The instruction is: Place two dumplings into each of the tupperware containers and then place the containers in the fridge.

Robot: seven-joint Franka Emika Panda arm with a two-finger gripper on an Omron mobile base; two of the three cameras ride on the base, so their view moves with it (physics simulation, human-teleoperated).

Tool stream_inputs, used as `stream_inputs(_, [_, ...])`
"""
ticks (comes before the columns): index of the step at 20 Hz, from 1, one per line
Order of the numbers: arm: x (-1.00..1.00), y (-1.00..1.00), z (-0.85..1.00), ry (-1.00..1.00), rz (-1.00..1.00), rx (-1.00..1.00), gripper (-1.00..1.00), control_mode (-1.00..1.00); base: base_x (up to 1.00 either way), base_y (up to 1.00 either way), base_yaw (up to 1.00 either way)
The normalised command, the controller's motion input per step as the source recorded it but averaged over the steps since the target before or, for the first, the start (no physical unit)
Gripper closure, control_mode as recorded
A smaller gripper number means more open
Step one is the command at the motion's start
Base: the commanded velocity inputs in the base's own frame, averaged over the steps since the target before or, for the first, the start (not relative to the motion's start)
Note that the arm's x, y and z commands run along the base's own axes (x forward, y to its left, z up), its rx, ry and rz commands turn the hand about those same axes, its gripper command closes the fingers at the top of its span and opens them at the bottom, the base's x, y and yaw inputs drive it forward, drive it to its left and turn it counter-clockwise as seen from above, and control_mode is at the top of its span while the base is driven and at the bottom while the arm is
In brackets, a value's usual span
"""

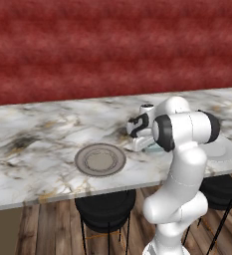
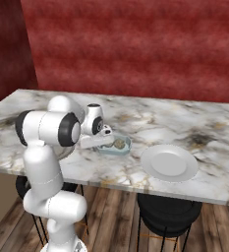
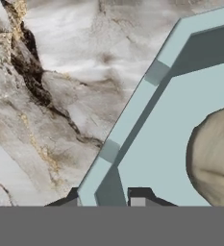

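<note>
The claw [image 3: 125, 194] sat pinched on the rim of the tupperware container [image 3: 161, 158], one tip inside the wall and the other outside it, so the tray's floor and the dumpling [image 3: 214, 153] lying in it stretched away from the grip. That light-blue container [image 2: 117, 146] stood about halfway back on the marble surface [image 1: 43, 134], between the grey-brown plate [image 1: 100, 160] and the white plate [image 2: 169, 163]; any lift would probably hang its long body off one held edge.
</note>
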Motion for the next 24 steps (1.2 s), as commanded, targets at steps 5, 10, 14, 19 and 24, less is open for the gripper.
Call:
stream_inputs(5, [-0.08, -0.08, 0.44, -0.07, 0.32, 0.00, 1.00, -1.00, 0.00, 0.00, 0.00])
stream_inputs(10, [-0.24, -0.09, 0.58, 0.00, 0.40, 0.00, 1.00, -1.00, 0.00, 0.00, 0.00])
stream_inputs(14, [-0.49, -0.33, 0.61, 0.00, 0.45, 0.00, 1.00, -1.00, 0.00, 0.00, 0.00])
stream_inputs(19, [-0.66, -0.21, 0.47, 0.00, 0.46, -0.01, 1.00, -1.00, 0.00, 0.00, 0.00])
stream_inputs(24, [-1.00, -0.02, 0.25, -0.01, 0.49, -0.01, 1.00, -1.00, 0.00, 0.00, 0.00])
